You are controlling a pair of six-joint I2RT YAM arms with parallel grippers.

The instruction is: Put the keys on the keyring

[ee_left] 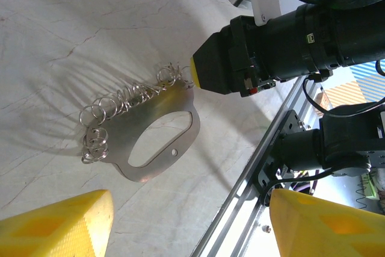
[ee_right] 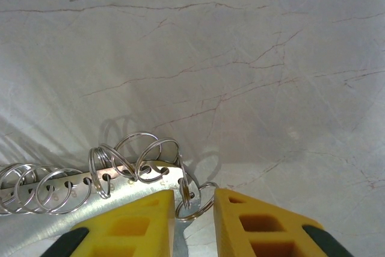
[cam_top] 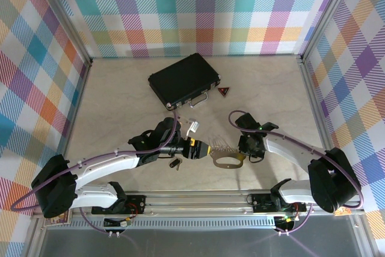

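1. From the top camera, can place the keyring (cam_top: 227,161) flat on the table (cam_top: 120,100) near its front edge, between the left tool (cam_top: 207,150) and the right tool (cam_top: 243,158) and just beside each.
2. Also from above, can spot a dark-headed key (cam_top: 175,164) lying loose on the table beside the left arm, near the keyring but apart from it. Farther back, can make out a black case (cam_top: 183,79) and a red-and-black triangle (cam_top: 224,91), both well apart from the things in front.
3. From the left wrist, gives the keyring (ee_left: 157,115) its shape: a flat oval plate with a large cut-out and a fan of thin wire rings (ee_left: 120,97) along its upper edge. Shows the right tool (ee_left: 196,78) with its yellow tip against the plate's far end.
4. Same view, for the left tool (ee_left: 189,200): fingers (ee_left: 60,227) spread wide, nothing between them, with the keyring lying ahead of them untouched.
5. From the right wrist, adds the close detail of rings threaded through small holes along the plate's edge (ee_right: 129,186).
6. Same view, for the right tool (ee_right: 195,200): fingers (ee_right: 135,221) drawn to a narrow gap, with the plate's end corner and one ring between them. Cannot tell whether these are pinched firmly.
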